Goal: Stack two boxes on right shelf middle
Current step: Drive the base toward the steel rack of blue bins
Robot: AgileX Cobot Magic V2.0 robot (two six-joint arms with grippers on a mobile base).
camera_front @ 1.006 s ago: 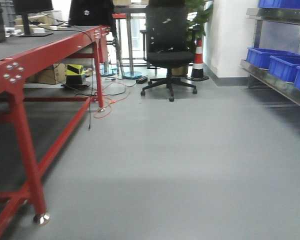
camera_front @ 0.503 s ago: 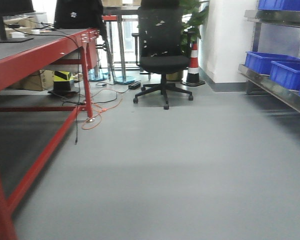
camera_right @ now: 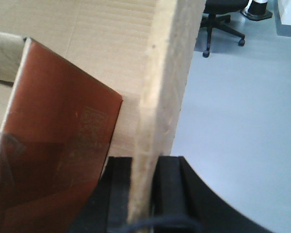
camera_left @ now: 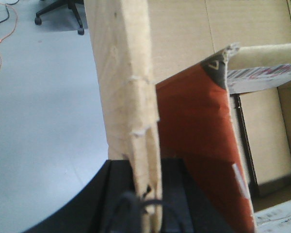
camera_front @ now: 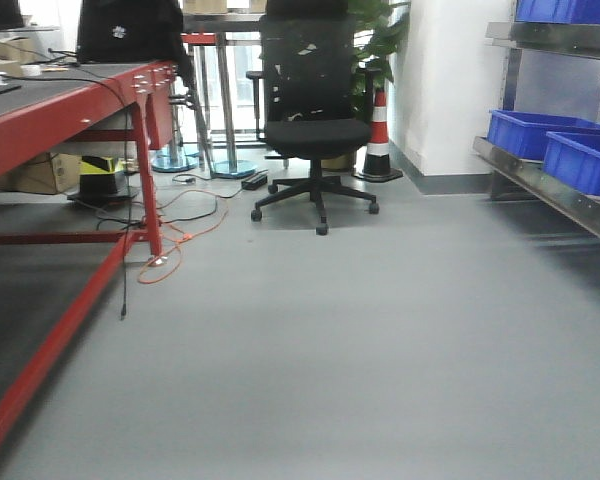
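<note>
Grey floor (camera_front: 360, 350) lies ahead. The left pincer (camera_left: 144, 194) and right pincer (camera_right: 144, 179) each clamp a wall of the plain brown corrugated cardboard box (camera_left: 121, 73). The shiny stainless-steel shelf (camera_front: 520, 170) is not yet reached, so the stacking looks undone.

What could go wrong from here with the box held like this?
The left gripper and right gripper each pinch only a thin cardboard wall, which may bend or slip out. The orange cable on the floor and the office chair lie ahead and could snag the base.
</note>
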